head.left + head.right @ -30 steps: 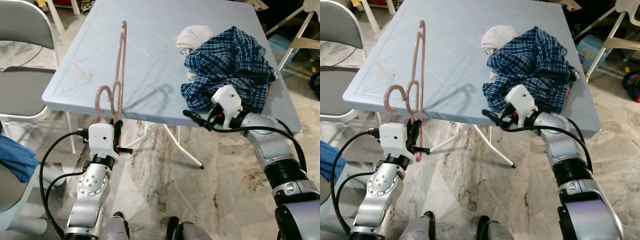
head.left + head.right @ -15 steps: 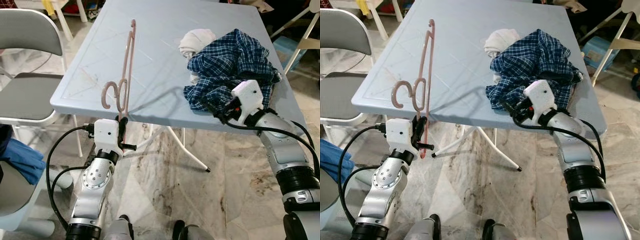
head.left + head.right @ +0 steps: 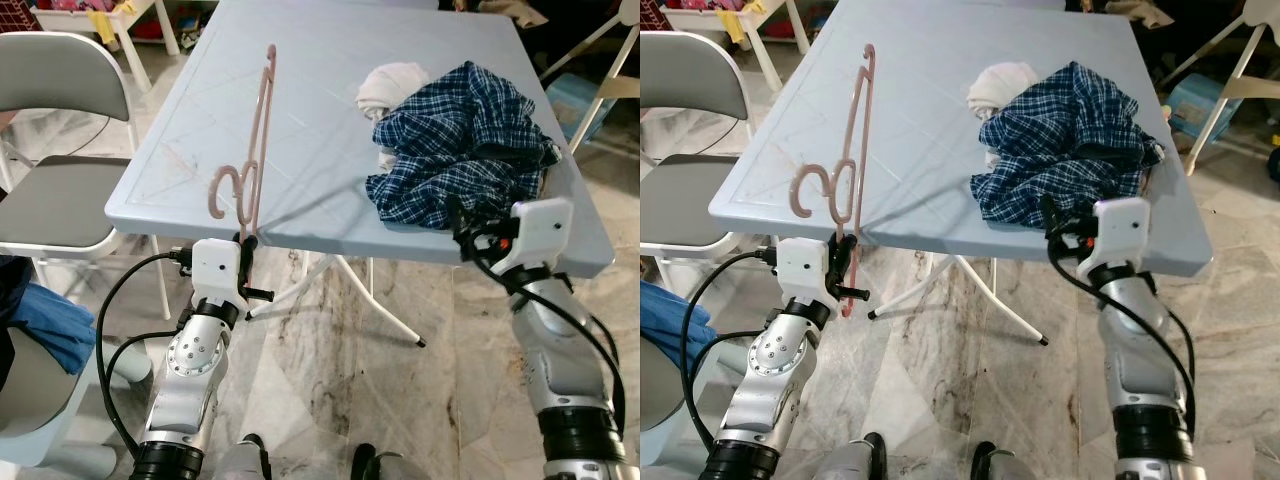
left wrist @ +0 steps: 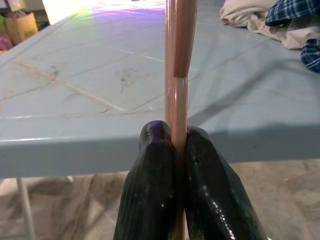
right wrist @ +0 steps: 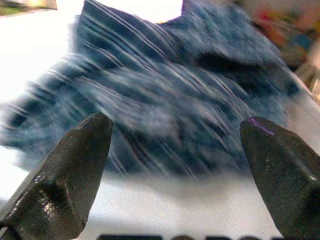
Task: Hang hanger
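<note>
Pinching hanger, left gripper.

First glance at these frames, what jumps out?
The pink hanger stands upright over the near left edge of the pale blue table, pinched by the left gripper. On the table's right side lies a crumpled blue plaid shirt, with the right gripper open and facing it from the near edge.

1. Our left tool clamps the lower end of a pink hanger, holding it upright at the near edge of the pale blue counter.
2. Our right tool sits at the near edge, open just short of a crumpled blue plaid shirt.
3. A white cloth lies behind the shirt.
4. A grey chair stands to the left.
</note>
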### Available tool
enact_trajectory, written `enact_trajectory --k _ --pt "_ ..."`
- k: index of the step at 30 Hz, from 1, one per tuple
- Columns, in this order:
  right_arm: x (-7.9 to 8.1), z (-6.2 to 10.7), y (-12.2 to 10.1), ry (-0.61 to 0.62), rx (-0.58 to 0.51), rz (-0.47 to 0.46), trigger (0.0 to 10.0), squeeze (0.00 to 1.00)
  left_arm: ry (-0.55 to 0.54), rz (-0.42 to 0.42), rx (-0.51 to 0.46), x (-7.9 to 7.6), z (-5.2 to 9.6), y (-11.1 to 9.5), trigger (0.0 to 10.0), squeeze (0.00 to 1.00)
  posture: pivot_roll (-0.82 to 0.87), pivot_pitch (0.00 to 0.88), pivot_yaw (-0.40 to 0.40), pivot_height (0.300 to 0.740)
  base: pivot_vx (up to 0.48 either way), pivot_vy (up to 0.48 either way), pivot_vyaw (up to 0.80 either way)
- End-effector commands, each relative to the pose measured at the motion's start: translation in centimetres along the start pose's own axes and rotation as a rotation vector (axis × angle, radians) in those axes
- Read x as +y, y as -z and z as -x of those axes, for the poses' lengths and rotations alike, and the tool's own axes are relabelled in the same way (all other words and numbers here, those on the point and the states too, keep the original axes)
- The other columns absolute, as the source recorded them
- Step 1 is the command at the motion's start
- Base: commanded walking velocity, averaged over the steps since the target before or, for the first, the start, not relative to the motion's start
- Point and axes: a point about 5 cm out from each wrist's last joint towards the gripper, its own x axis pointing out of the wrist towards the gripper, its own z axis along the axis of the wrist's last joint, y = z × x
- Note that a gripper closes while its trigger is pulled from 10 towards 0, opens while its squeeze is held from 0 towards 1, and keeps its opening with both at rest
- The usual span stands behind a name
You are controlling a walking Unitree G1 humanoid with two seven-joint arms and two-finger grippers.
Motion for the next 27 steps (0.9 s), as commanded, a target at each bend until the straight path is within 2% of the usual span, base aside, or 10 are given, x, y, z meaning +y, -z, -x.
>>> enact_trajectory --k 1,4,5,6,7,8,10,11,18,27 --pt "-0.9 0.0 -0.8 0.066 -0.023 -0.017 0.0 0.0 -0.035 -0.012 0.041 0.6 0.5 0.8 10.0 0.0 0.08 0.179 -0.023 0.74 0.0 0.0 0.0" --pt "0.3 -0.6 -1.0 0.009 -0.006 -0.015 0.0 0.0 -0.027 -0.019 0.023 0.5 0.4 0.3 10.0 0.0 0.1 0.195 -0.03 0.74 0.0 0.0 0.0" --pt "0.9 -0.7 -0.8 0.001 0.011 -0.019 1.1 0.0 -0.039 -0.025 0.031 0.7 0.5 0.6 10.0 0.0 0.1 0.206 -0.035 0.74 0.0 0.0 0.0" --pt "1.2 -0.7 -0.7 -0.006 0.016 -0.026 2.8 0.0 -0.042 -0.024 0.033 0.6 0.5 0.6 10.0 0.0 0.1 0.206 -0.035 0.74 0.0 0.0 0.0" --pt "1.5 -0.6 -0.7 -0.013 0.018 -0.027 9.1 0.0 -0.044 -0.022 0.033 0.6 0.6 0.6 10.0 0.0 0.1 0.212 -0.036 0.74 0.0 0.0 0.0" --pt "2.2 -0.4 -0.7 -0.017 0.019 -0.024 10.0 0.0 -0.048 -0.018 0.035 0.7 0.9 0.7 10.0 0.0 0.09 0.21 -0.038 0.74 0.0 0.0 0.0" --pt "2.9 0.2 -0.7 -0.019 0.021 -0.052 10.0 0.0 -0.049 -0.018 0.044 0.4 1.2 1.1 10.0 0.0 0.09 0.204 -0.037 0.74 0.0 0.0 0.0" --pt "3.1 0.3 -0.7 -0.019 0.021 -0.062 10.0 1.0 -0.048 -0.017 0.044 0.3 1.2 1.0 10.0 0.0 0.09 0.202 -0.036 0.74 0.0 0.0 0.0" --pt "3.8 0.8 -1.0 -0.015 0.019 -0.067 10.0 1.0 -0.018 -0.007 0.031 -0.4 0.3 0.3 10.0 0.0 0.08 0.217 -0.037 0.74 0.0 0.0 0.0" --pt "4.2 0.0 -1.2 -0.03 0.028 -0.057 10.0 1.0 -0.042 -0.018 0.032 0.1 0.3 0.2 10.0 0.0 0.1 0.216 -0.05 0.74 0.0 0.0 0.0"
